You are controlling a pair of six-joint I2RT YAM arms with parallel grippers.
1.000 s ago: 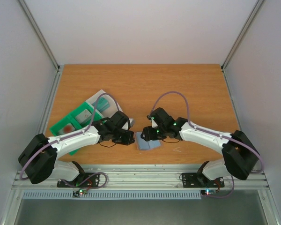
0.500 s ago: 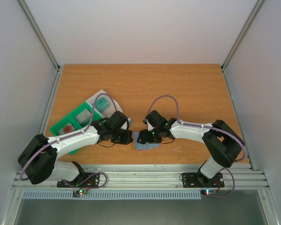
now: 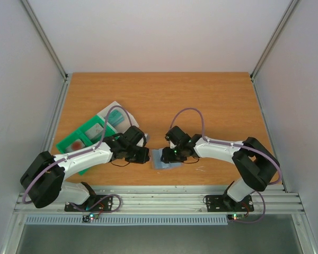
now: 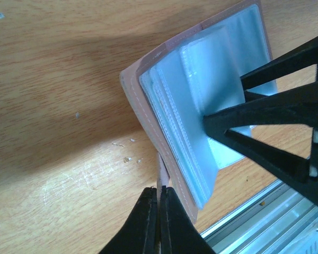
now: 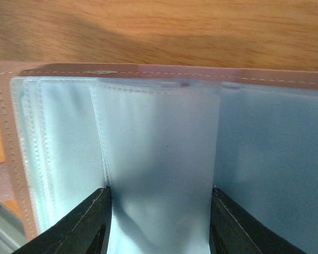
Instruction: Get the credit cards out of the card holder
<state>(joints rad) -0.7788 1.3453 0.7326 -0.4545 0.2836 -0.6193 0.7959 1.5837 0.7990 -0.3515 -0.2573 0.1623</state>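
Observation:
The card holder (image 3: 164,159) lies open near the table's front edge, its pale cover (image 4: 140,98) outermost and clear sleeves fanned out inside. My left gripper (image 4: 160,191) is shut on the holder's small strap (image 4: 162,174) at the cover's edge. My right gripper (image 5: 159,193) reaches in from the other side (image 3: 168,154). Its fingers (image 5: 93,211) press on both side edges of one light blue plastic sleeve, and the leaf bulges slightly between them. More sleeves (image 5: 58,137) lie to either side.
A green compartment tray (image 3: 80,141) and white sheets with a clear box (image 3: 114,113) sit behind my left arm. The aluminium rail (image 3: 164,198) runs along the table's near edge, right beside the holder (image 4: 265,211).
My right gripper has come in over the open holder, and its jaws have narrowed onto one plastic sleeve. The left gripper keeps the strap and has hardly moved.

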